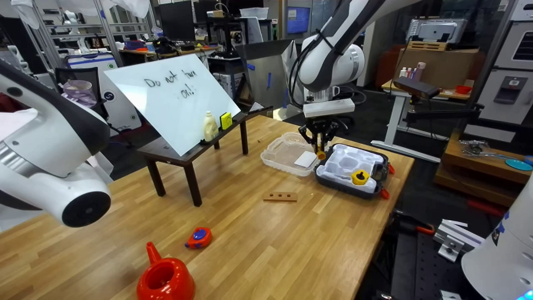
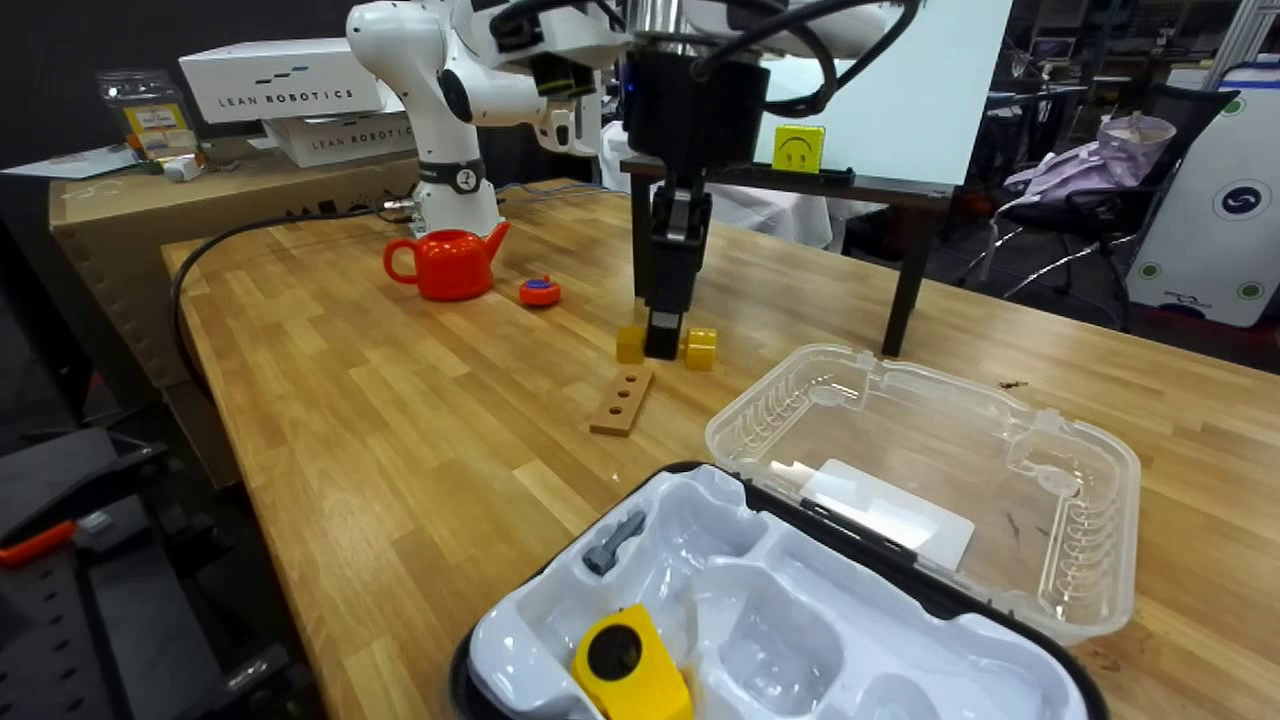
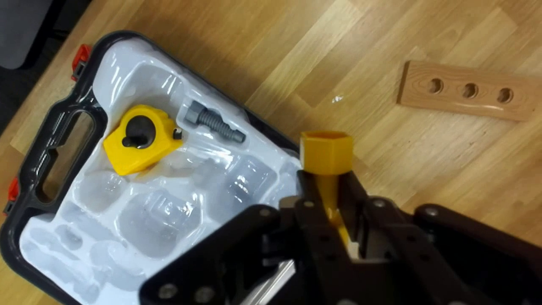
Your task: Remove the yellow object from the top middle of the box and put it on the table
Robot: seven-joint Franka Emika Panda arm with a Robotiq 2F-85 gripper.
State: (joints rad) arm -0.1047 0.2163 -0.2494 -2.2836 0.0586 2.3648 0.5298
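Gripper [image 3: 329,183], lower middle of the wrist view, pinches the yellow piece [image 3: 326,153] by its thin middle: good spot; it looks light, hard, maybe slippery.

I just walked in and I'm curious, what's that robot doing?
A robot arm has its gripper closed on a yellow piece, holding it up in the air near the edge of the black box. The piece isn't on the table yet. In the box lie a gray bolt and what looks like a yellow tape measure.
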